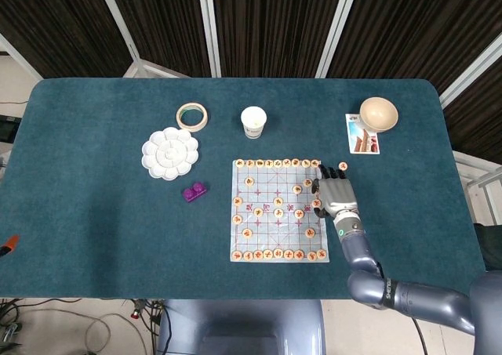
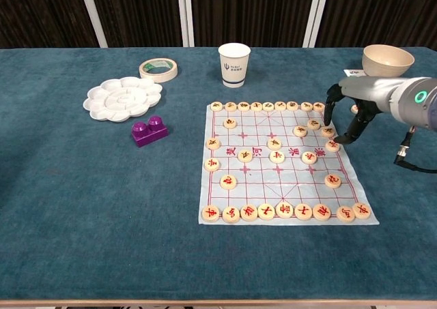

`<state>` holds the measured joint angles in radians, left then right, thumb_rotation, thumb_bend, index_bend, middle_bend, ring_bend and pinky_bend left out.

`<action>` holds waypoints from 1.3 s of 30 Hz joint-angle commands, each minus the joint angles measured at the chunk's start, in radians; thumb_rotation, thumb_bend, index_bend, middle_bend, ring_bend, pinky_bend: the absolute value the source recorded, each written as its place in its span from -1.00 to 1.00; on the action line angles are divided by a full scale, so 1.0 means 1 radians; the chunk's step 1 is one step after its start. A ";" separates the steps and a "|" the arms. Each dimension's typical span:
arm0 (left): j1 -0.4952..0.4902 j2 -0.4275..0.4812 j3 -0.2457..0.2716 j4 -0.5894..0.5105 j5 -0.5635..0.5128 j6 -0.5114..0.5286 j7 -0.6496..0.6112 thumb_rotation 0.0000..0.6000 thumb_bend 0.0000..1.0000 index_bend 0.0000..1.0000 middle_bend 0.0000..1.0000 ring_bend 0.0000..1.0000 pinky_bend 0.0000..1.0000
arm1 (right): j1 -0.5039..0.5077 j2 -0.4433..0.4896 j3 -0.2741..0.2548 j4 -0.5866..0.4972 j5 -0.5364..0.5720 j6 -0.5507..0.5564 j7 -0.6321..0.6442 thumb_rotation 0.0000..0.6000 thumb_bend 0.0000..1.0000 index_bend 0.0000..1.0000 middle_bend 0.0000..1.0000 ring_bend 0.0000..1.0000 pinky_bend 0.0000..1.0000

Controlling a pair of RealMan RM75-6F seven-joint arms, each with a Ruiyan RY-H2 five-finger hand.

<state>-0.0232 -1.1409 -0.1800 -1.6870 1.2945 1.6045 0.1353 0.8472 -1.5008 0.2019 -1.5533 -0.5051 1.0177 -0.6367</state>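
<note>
Hovering right hand [image 2: 345, 114], fingers spread, over chess board [image 2: 273, 186] edge

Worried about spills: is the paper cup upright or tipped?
Upright: the cup stands on its base, rim up, behind the board.

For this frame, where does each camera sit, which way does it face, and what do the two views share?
Head view: high above the near table edge, looking almost straight down on the chess board, paper cup and palette; shows the right hand, its forearm and elbow.
Chest view: low at the near edge, facing forward across the table toward the dark curtains; shows the right hand and forearm entering from the right.
Shared: board, cup, tape roll, purple brick, bowl, right hand at the board's right edge.
</note>
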 commanded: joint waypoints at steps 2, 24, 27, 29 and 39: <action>0.000 0.001 0.002 -0.002 0.003 -0.002 -0.003 1.00 -1.00 -0.75 -1.00 -1.00 -1.00 | -0.116 0.148 -0.006 -0.184 -0.239 0.142 0.146 1.00 -0.24 -0.40 -1.00 -1.00 -0.83; 0.000 -0.001 0.003 0.000 0.006 -0.003 -0.016 1.00 -1.00 -0.75 -1.00 -1.00 -1.00 | -0.716 0.279 -0.311 -0.092 -0.924 0.705 0.562 1.00 -0.24 -0.62 -1.00 -1.00 -0.83; -0.001 0.004 0.004 -0.002 -0.008 -0.016 -0.011 1.00 -1.00 -0.75 -1.00 -1.00 -1.00 | -0.737 0.237 -0.305 -0.025 -0.951 0.722 0.526 1.00 -0.24 -0.63 -1.00 -1.00 -0.83; -0.003 0.005 0.001 -0.003 -0.015 -0.020 -0.008 1.00 -1.00 -0.75 -1.00 -1.00 -1.00 | -0.739 0.230 -0.300 0.000 -0.957 0.707 0.518 1.00 -0.24 -0.63 -1.00 -1.00 -0.83; -0.004 0.001 0.003 -0.010 -0.017 -0.017 0.012 1.00 -1.00 -0.75 -1.00 -1.00 -1.00 | -0.761 0.241 -0.264 0.024 -0.973 0.678 0.552 1.00 -0.24 -0.63 -1.00 -1.00 -0.83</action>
<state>-0.0267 -1.1389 -0.1778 -1.6964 1.2767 1.5875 0.1466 0.0886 -1.2620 -0.0643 -1.5283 -1.4766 1.6970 -0.0878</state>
